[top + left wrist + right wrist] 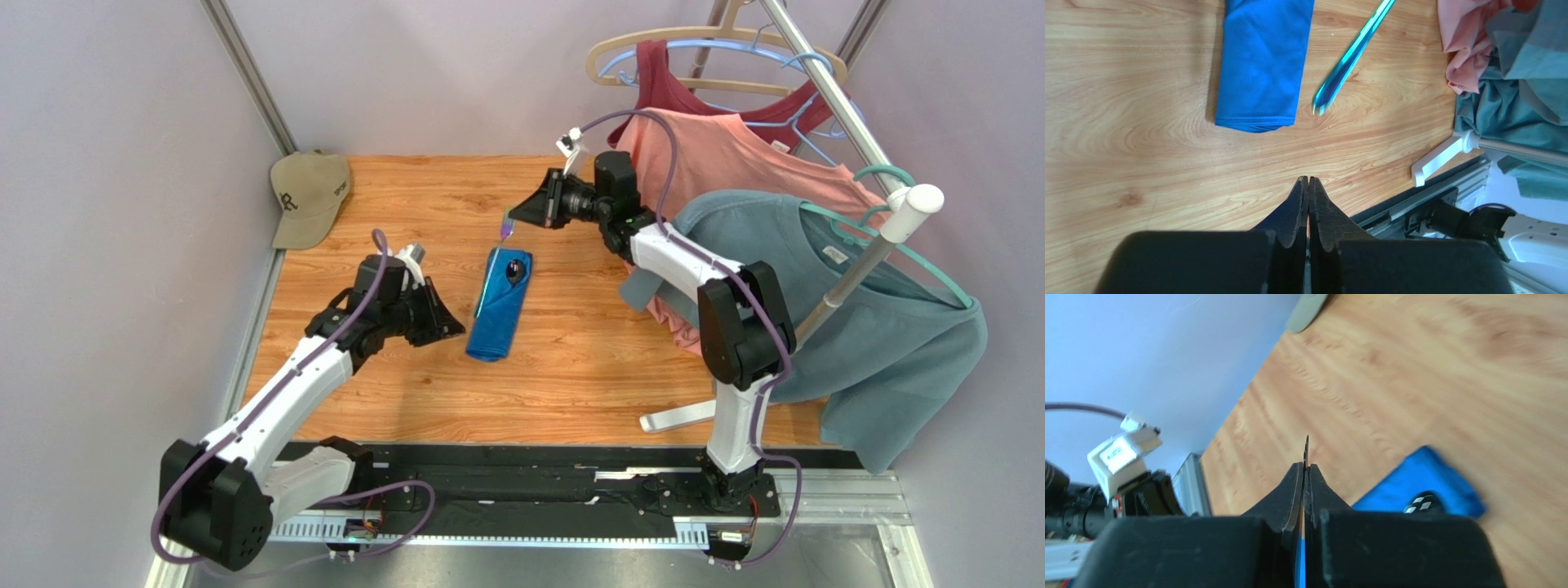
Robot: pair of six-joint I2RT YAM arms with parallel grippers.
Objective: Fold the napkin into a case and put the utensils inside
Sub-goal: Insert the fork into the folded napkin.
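From above, you see the case (497, 309), a narrow royal-blue pouch, lying on the wooden table (589, 368) between your two claws, just ahead of the left claw (451, 321) and just below the tip of the right claw (525, 217). That view alone shows the pouch's whole length. Its far end, the one nearest the right claw, is open, and a dark utensil head (510, 272) sits in that mouth. Your right wrist camera confirms this: a dark checkered head pokes out of the blue opening, low and to the right of the fingers. It also shows the right claw clenched on a thin utensil (1306, 450), with a blue strip between the fingers and a dark tip beyond them. Your left wrist camera shows the pouch's closed, folded end, ahead and left of the fingertips, and a shiny teal utensil slanting just beside it. You cannot tell there whether its tip touches the table. The left claw is clenched on nothing, fingers pressed together above bare wood.
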